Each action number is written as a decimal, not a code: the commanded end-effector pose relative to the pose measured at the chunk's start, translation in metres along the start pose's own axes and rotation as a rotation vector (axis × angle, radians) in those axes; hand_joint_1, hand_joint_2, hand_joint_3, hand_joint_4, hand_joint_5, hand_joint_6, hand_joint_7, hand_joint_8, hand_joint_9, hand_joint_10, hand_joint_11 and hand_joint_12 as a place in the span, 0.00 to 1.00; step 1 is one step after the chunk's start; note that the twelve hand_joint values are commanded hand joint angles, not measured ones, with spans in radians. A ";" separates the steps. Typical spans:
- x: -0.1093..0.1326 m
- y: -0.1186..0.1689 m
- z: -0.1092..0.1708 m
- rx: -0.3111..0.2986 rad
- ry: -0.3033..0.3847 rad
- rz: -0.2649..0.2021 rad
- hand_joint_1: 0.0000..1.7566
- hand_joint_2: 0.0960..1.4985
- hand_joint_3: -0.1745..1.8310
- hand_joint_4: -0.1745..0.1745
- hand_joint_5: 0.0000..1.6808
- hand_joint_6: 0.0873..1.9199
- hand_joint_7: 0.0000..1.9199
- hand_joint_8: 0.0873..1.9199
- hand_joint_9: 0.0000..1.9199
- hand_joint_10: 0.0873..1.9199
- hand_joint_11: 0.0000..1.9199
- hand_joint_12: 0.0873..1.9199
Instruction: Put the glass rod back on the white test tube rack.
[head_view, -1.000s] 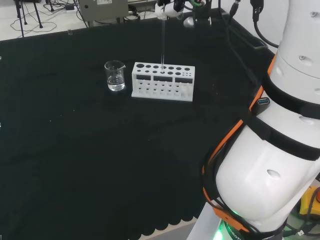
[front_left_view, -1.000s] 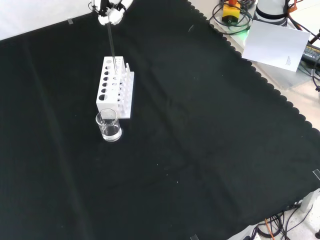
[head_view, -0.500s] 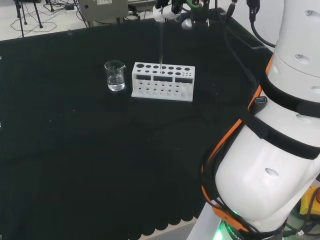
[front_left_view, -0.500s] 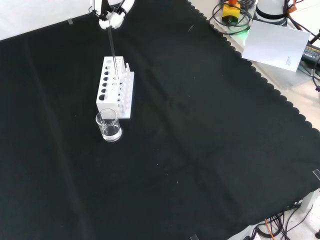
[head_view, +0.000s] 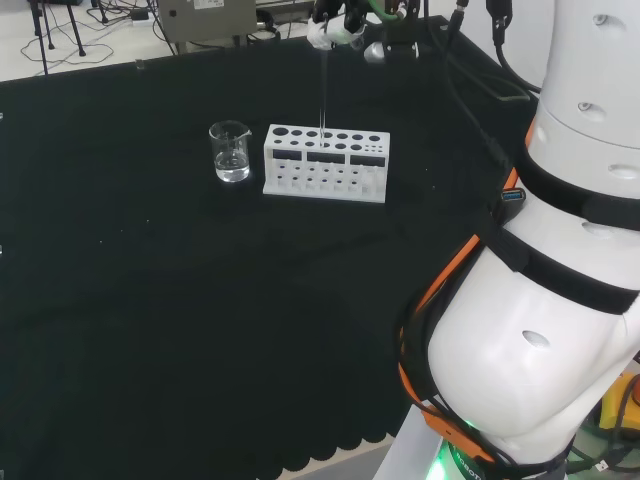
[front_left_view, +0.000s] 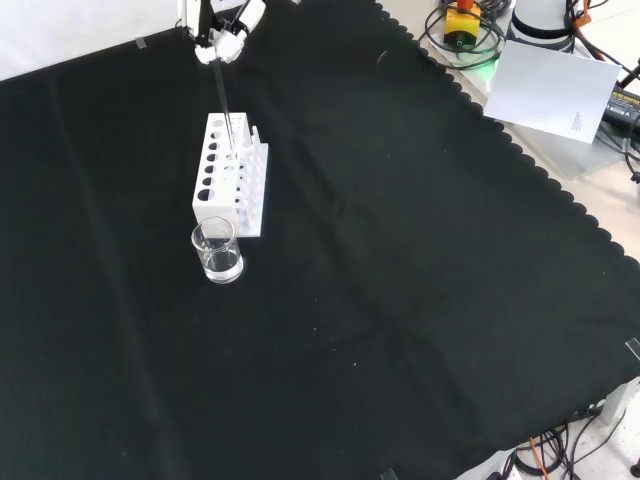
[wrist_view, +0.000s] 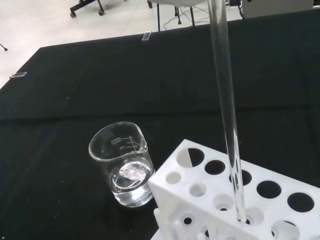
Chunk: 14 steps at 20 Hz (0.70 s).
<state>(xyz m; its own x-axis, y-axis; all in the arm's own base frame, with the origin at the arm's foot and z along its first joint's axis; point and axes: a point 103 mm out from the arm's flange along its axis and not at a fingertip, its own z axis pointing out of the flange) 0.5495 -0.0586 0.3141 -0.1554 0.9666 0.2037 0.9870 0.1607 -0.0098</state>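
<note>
**Rod being lined up with rack hole, release pending**

The glass rod (wrist_view: 227, 115) is held near upright, its lower end seen at the edge of a hole of the white test tube rack (head_view: 325, 163) in the wrist view. In the head view the rod (head_view: 323, 95) runs from the hand (head_view: 335, 30) at the top edge down to the front row of holes. In the front view the hand (front_left_view: 222, 35) is seen above the far end of the rack (front_left_view: 230, 180), the rod (front_left_view: 225, 100) slanting slightly down to it.

Fingers: the rod's top end is pinched between them, judged from the head and front views; detail is small.

A beaker (head_view: 230, 152) with a little clear liquid stands just beside the rack on the black worktop (front_left_view: 400, 280), apart from it.

Risks from here, as judgement:
- The tip is not yet in a hole. If released early, the rod would drop and could chip or crack.
- The rod is much taller than the rack. A lean on release could lever the rack or leave the rod tilted against the hole rim.
- Sideways travel between insertion and release would load the rod against the hole edge; the rack could be dragged or tipped toward the beaker.
- If the fingers are withdrawn sideways, not straight up, the rod top could be caught and pulled back out.
</note>
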 end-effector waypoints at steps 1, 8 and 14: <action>0.001 0.002 -0.014 -0.026 -0.005 -0.001 0.74 0.73 0.00 0.00 0.73 0.12 0.60 0.54 0.92 0.32 0.63 0.36; 0.000 0.001 -0.016 -0.031 -0.005 0.007 0.74 0.73 0.00 0.00 0.73 0.12 0.60 0.54 0.92 0.32 0.63 0.36; 0.001 0.002 -0.012 -0.025 -0.002 0.008 0.74 0.73 0.00 0.00 0.73 0.12 0.60 0.54 0.92 0.32 0.63 0.36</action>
<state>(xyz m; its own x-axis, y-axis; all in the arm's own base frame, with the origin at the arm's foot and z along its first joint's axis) 0.5516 -0.0606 0.3282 -0.1476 0.9681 0.2027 0.9889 0.1473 0.0165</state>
